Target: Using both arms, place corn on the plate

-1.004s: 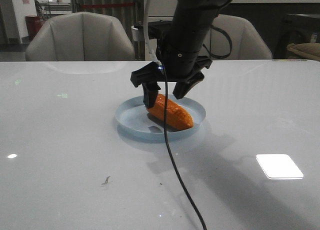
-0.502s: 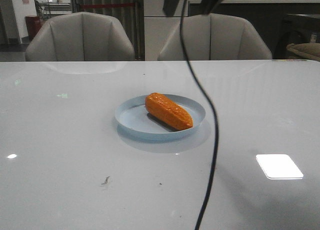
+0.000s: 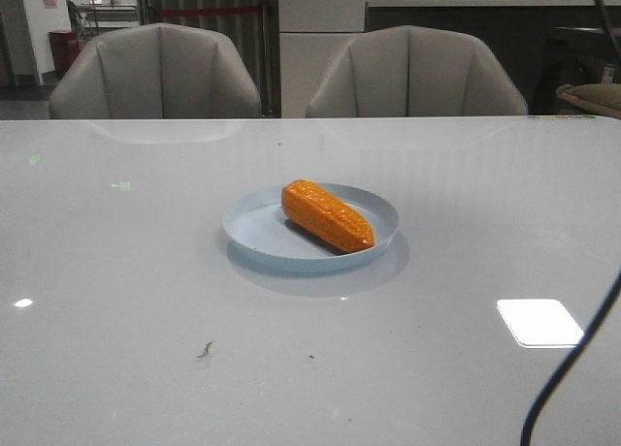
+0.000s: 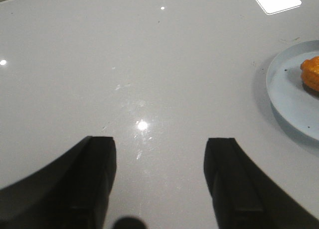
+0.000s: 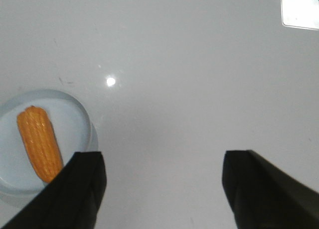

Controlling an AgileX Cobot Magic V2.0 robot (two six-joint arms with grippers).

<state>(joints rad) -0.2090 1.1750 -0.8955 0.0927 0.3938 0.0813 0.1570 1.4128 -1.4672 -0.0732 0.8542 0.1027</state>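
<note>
The orange corn (image 3: 328, 215) lies on its side on the pale blue plate (image 3: 254, 231) in the middle of the table. No gripper touches it. Both arms are out of the front view; only a thin black cable (image 3: 568, 368) shows at the right. In the left wrist view my left gripper (image 4: 159, 179) is open and empty over bare table, with the plate (image 4: 289, 89) and an end of the corn (image 4: 311, 72) off to one side. In the right wrist view my right gripper (image 5: 162, 184) is open and empty, high above the table beside the plate (image 5: 75, 114) and corn (image 5: 39, 142).
The white glossy table (image 3: 126, 271) has a bright light reflection (image 3: 541, 322) at the front right and small dark specks (image 3: 206, 350) near the front. Two grey chairs (image 3: 155, 73) stand behind the table's far edge.
A gripper that stood open over the corn on the plate a second ago has lifted up and gone out of the front view. Its cable has swung to the right. The corn stays on the plate.
</note>
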